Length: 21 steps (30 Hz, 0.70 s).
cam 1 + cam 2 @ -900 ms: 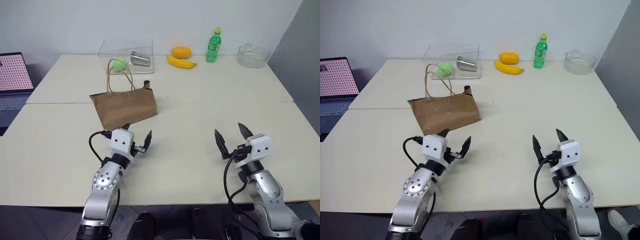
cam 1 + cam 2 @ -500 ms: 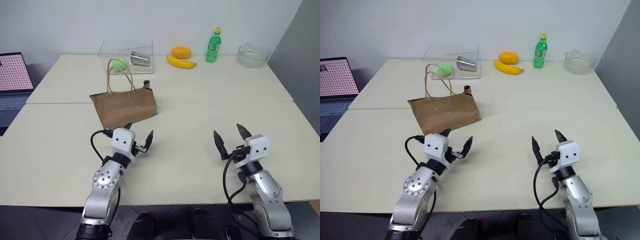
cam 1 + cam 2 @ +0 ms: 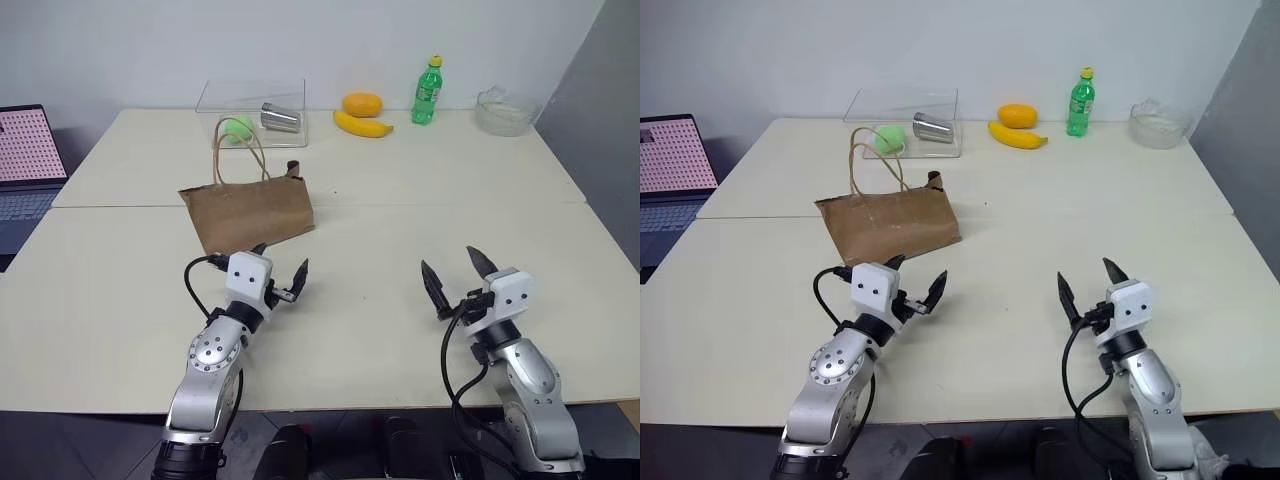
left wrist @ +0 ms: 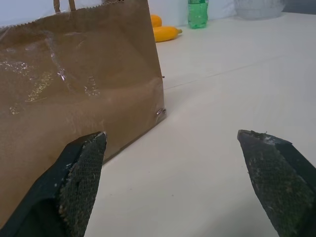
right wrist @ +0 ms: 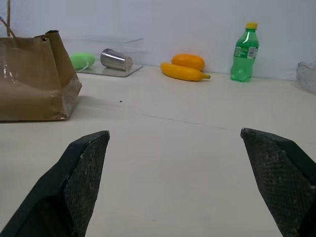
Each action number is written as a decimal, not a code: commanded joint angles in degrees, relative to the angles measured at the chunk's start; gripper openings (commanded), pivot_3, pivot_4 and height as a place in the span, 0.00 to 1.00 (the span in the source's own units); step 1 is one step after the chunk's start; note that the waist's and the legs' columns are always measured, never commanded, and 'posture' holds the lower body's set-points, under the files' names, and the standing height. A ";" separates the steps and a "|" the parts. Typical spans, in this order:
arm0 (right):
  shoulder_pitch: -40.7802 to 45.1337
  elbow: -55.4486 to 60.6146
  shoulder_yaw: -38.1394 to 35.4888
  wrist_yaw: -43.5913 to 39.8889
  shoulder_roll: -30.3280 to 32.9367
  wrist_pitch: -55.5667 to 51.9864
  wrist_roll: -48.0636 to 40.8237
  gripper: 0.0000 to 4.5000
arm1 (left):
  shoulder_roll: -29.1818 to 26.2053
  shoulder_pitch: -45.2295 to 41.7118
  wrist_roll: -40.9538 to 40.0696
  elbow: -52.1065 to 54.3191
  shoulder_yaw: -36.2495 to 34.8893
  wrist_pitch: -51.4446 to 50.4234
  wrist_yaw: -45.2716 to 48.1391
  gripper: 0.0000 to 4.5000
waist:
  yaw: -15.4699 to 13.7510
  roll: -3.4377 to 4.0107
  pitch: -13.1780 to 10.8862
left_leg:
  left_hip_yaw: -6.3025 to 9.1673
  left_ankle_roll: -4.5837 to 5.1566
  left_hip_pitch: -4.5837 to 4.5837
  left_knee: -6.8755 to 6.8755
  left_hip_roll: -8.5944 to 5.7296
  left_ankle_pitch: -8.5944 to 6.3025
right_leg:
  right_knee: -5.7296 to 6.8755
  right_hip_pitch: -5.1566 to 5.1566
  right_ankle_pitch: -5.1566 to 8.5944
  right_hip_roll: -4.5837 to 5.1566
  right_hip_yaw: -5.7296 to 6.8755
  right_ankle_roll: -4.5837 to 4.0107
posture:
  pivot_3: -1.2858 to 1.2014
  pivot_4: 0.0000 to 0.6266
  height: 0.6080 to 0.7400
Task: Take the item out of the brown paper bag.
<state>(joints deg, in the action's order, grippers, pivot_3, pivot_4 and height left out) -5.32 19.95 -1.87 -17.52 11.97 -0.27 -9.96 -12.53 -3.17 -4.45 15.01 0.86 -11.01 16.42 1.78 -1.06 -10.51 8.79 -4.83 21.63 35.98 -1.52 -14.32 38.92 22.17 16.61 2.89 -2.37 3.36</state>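
Both grippers have crept a little inward and forward since the earlier frames, the right one more plainly; nothing on the table has shifted. Two grippers hover over the near part of the table [image 3: 400, 215], each with two black fingers spread wide and nothing between them. The left gripper [image 3: 279, 268] hangs just short of the bag's near edge, one finger close to the paper, though whether it touches I cannot tell. The right gripper [image 3: 454, 275] is well apart from the bag, over bare tabletop.

One bag [image 3: 250, 212] stands upright ahead of the left gripper, its mouth turned up and its two cord handles [image 3: 240, 150] looping up toward the back. In the left wrist view the bag's brown side [image 4: 74, 74] stands just past the left fingertip [image 4: 81, 173]. The item cannot be seen; the bag's inside is hidden from every view.

Beyond the bag sits one clear tray [image 3: 252, 100] holding one green ball [image 3: 238, 127] and one metal cup [image 3: 281, 117]. To its right along the far edge lie one orange fruit [image 3: 362, 104], one banana [image 3: 362, 124] touching or just beside it, one green bottle [image 3: 427, 91] upright, and one clear bowl [image 3: 504, 110]. One laptop [image 3: 28, 165] sits at the far left.
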 commanded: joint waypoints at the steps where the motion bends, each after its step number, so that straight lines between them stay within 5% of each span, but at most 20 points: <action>1: 0.89 2.32 0.41 -1.36 0.74 -0.50 -1.20 1.00 | -0.19 -0.62 -1.39 1.62 -1.34 1.52 0.38 0.99 | 0.00 0.00 0.00 | 0.00 0.00 0.00 0.00 0.00 0.00 | 0.00 0.00 0.00 0.00 0.00 0.00 | 0.52 0.24 1.00; 14: 15.27 9.38 6.54 -19.56 12.80 -14.29 -14.15 1.00 | -9.38 -1.80 -14.58 9.43 -12.23 -6.40 7.60 0.99 | 0.04 -0.01 -0.01 | 0.05 0.00 0.00 0.01 0.05 0.00 | 0.00 -0.02 0.00 -0.05 0.06 0.00 | 0.52 0.24 1.00; 21: 19.09 5.66 6.42 -20.86 12.69 -15.74 -14.91 1.00 | -28.00 -9.57 -21.66 -0.26 -21.65 -12.93 20.15 0.99 | 0.09 -0.04 -0.04 | 0.13 0.00 0.09 -0.01 0.06 0.00 | -0.02 0.07 0.00 -0.09 0.14 -0.01 | 0.52 0.24 1.00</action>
<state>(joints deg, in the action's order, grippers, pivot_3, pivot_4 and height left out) 12.78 25.17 5.52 -37.93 24.74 -16.58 -24.16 -38.89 -11.28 -24.12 15.74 -18.64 -22.96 33.77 1.87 -1.10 -10.54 8.92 -4.83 21.74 35.97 -1.46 -14.32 38.89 22.23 16.61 2.80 -2.22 3.35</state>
